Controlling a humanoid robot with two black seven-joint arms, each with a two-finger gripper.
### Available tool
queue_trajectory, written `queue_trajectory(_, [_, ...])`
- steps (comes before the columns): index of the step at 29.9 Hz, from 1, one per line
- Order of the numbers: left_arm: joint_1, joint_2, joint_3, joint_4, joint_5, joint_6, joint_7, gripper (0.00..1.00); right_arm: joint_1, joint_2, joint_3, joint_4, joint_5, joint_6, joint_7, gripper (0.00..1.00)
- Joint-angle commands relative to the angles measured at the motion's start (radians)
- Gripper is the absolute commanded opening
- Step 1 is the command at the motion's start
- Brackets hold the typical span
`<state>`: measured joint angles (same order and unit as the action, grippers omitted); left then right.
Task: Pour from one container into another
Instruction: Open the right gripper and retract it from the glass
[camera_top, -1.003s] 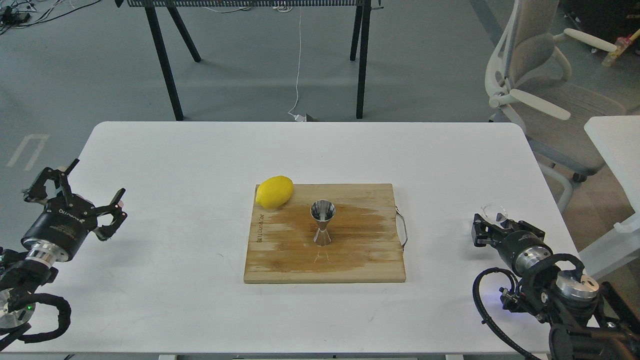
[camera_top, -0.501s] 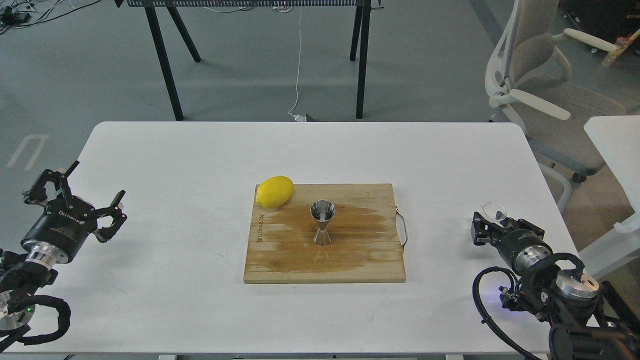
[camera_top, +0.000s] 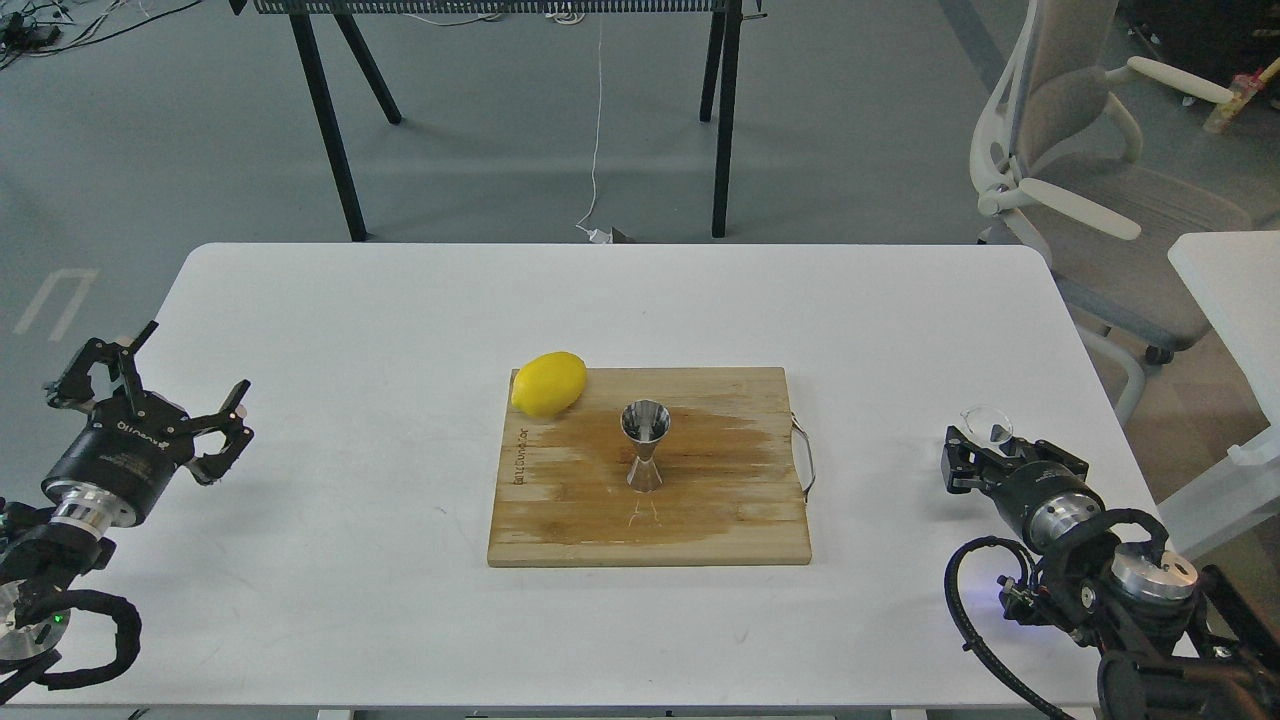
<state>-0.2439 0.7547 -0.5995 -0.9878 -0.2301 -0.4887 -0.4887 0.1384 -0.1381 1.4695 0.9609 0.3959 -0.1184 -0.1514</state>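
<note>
Cup (camera_top: 988, 422) being let go by our right gripper (camera_top: 985, 450), far from jigger (camera_top: 646, 445).
Leave the cup standing, draw the right gripper back; left gripper (camera_top: 150, 390) spread, idle.

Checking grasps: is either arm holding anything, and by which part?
The right gripper appears to be letting go of the clear cup, low on its body with the rim above the jaws. The left gripper is open and empty.

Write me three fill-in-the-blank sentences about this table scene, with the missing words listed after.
1. The steel jigger stands upright on the wooden ____.
2. The lemon lies at the cutting board's far ____ corner.
3. The clear cup sits between the fingers of the ____ gripper, while the other gripper is open.

Missing words: cutting board; left; right
</note>
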Motion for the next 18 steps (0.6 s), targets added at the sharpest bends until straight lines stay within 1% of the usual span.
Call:
queue_trajectory(1, [0.000,0.000,0.000,0.000,0.000,0.000,0.000,0.99,-0.002,0.000,0.000,0.002,0.000,0.000,0.000,0.98])
queue_trajectory(12, [0.000,0.000,0.001,0.000,0.000,0.000,0.000,0.99,-0.003,0.000,-0.002,0.007,0.000,0.003,0.000,0.98])
queue_trajectory(18, [0.001,0.000,0.001,0.000,0.000,0.000,0.000,0.99,-0.022,-0.009,0.009,0.076,0.000,-0.004,-0.004,0.98])
